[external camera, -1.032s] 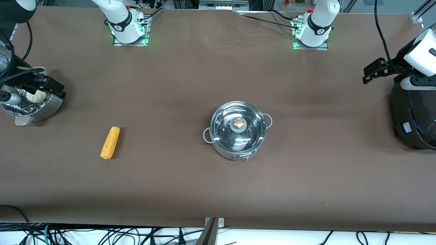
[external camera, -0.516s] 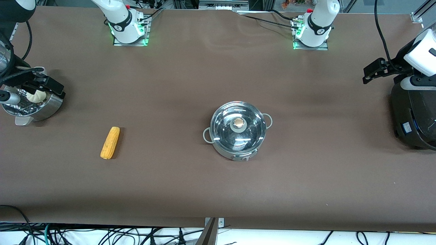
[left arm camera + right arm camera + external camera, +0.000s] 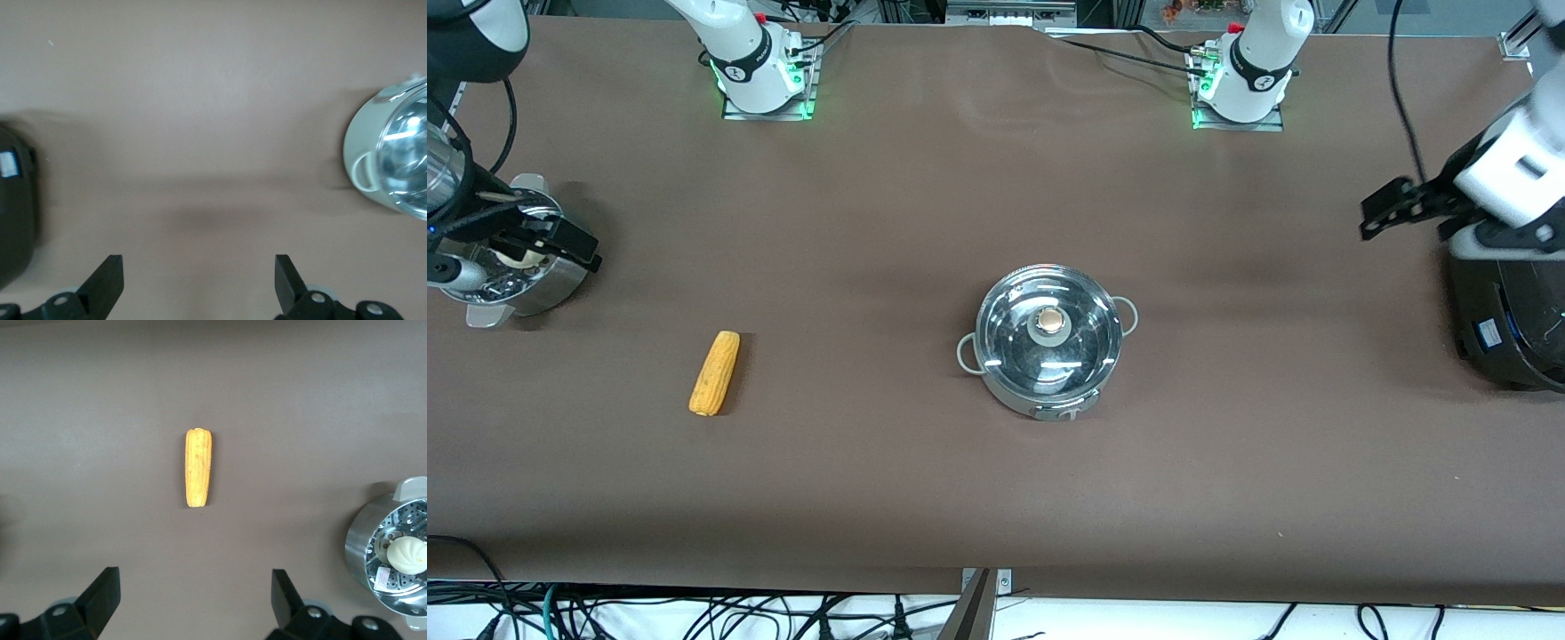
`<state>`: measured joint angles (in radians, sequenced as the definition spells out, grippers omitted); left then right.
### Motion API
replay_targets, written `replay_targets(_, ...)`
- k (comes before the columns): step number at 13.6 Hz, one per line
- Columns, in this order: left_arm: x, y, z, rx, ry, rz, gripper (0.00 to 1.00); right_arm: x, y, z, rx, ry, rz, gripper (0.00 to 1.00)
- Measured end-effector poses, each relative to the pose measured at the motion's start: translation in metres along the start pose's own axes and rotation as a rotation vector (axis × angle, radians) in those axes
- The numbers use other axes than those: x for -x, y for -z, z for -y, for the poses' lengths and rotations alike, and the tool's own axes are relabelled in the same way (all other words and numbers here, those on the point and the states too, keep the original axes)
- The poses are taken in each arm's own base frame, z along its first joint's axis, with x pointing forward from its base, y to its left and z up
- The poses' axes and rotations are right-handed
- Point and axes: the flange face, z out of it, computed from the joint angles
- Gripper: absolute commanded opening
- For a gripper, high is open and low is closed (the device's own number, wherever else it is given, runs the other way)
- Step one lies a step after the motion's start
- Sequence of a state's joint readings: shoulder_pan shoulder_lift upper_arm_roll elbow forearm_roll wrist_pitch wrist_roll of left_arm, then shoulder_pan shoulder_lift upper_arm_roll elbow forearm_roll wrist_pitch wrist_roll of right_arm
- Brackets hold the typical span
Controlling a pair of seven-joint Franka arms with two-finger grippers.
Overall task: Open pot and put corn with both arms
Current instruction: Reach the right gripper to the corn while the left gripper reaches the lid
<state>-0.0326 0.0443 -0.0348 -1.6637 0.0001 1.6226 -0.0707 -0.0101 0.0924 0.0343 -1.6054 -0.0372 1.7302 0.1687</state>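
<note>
The steel pot (image 3: 1048, 342) stands mid-table with its glass lid and knob (image 3: 1051, 320) on; part of it shows in the left wrist view (image 3: 390, 160). The yellow-orange corn (image 3: 714, 372) lies on the table toward the right arm's end, also in the right wrist view (image 3: 198, 467). My left gripper (image 3: 1383, 213) (image 3: 198, 283) is open and empty, up in the air beside the black cooker, well away from the pot. My right gripper (image 3: 560, 242) (image 3: 195, 600) is open and empty, over the steamer's edge, well away from the corn.
A steel steamer (image 3: 547, 277) with a white bun (image 3: 406, 555) stands at the right arm's end. A big black cooker (image 3: 1507, 311) stands at the left arm's end. Brown table surface lies bare between corn and pot.
The left gripper has shifted toward the pot and slightly lower in the front view. The right gripper has moved a little over the steamer. Pot and corn have not moved.
</note>
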Motion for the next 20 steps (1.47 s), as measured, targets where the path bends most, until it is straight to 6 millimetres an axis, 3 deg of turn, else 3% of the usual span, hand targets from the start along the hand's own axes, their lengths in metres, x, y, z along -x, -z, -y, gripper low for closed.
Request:
replay_targets(2,-0.003,-0.039,-0.002,-0.002,-0.017,0.052,0.99,-0.005,-0.013,0.001,0.002,0.001,0.017,1.00)
replay_targets(4,-0.005,-0.045,-0.011,0.036,-0.032,0.044,0.99,-0.015,-0.032,0.004,-0.002,0.001,0.024,1.00)
replay_targets(6,-0.006,-0.044,-0.036,0.099,-0.015,0.027,0.99,-0.025,-0.063,0.009,-0.026,-0.004,0.057,1.00)
replay_targets(8,-0.005,-0.050,-0.078,0.109,0.052,0.025,0.99,-0.043,-0.105,0.014,-0.049,-0.012,0.065,1.00)
replay_targets(12,0.002,-0.077,-0.185,0.111,0.174,0.010,0.99,-0.066,-0.186,0.019,-0.055,-0.019,0.080,1.00)
replay_targets(20,0.019,-0.146,-0.351,0.029,0.288,0.011,0.99,-0.077,-0.291,0.026,-0.056,-0.023,0.119,1.00)
